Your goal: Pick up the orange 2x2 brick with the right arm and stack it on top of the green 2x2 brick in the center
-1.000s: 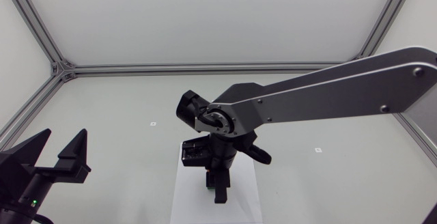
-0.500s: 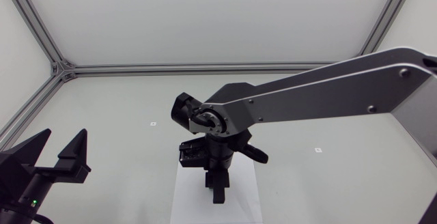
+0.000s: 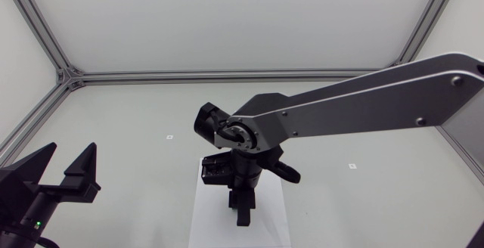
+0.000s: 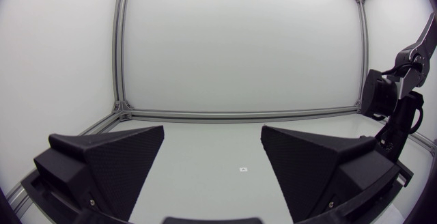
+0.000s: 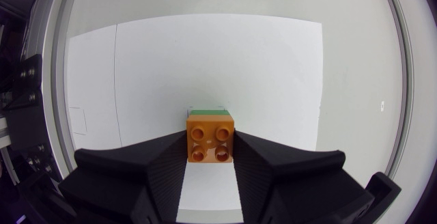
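Note:
The orange 2x2 brick (image 5: pixel 210 134) sits studs-up between the fingers of my right gripper (image 5: pixel 210 149), which is shut on it from both sides. A thin strip of the green brick (image 5: pixel 208 107) shows just past the orange brick's far edge, lower down. I cannot tell whether the two touch. From the head view, my right gripper (image 3: pixel 242 209) points down over the white sheet (image 3: pixel 203 219) and hides both bricks. My left gripper (image 3: pixel 70 153) stands open and empty at the table's front left, also seen as my left gripper (image 4: pixel 212 152) in its own wrist view.
The white sheet (image 5: pixel 259 67) lies flat under the bricks in the table's middle front. Small markers (image 3: pixel 169 137) dot the grey tabletop. An aluminium frame (image 3: pixel 68 74) runs along the table's back and sides. My right arm (image 4: pixel 396 115) stands off to the side ahead of my left gripper.
Half a second ago my right arm had sunk a little and shifted left; now it is back close to where it was a second ago. The left arm is unmoved.

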You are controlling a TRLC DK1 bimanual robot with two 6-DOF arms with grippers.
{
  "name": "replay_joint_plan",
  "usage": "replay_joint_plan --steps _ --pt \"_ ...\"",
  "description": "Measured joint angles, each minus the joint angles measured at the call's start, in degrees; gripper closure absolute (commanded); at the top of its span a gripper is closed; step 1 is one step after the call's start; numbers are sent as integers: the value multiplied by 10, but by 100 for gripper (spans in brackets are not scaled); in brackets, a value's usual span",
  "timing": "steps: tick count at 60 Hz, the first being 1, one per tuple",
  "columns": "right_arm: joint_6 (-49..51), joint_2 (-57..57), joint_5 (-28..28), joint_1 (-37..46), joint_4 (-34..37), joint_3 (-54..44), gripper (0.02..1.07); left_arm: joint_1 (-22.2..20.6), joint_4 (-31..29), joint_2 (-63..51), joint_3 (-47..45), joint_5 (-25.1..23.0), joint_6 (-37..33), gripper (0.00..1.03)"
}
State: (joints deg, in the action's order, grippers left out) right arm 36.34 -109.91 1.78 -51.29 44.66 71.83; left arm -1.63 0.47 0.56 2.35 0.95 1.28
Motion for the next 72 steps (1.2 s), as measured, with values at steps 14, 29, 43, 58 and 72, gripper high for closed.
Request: replay_joint_plan --steps 14,29,43,58,72 --pt "-1 -4 0 -1 1 2 91 0 0 0 0 0 0 4" --pt "5 -4 10 1 -3 1 91 0 0 0 0 0 0 4" --pt "16 -3 24 8 -7 -2 91 0 0 0 0 0 0 4" --pt "16 2 25 8 -14 -8 90 0 0 0 0 0 0 4" --pt "16 4 25 8 -18 -10 85 0 0 0 0 0 0 4"
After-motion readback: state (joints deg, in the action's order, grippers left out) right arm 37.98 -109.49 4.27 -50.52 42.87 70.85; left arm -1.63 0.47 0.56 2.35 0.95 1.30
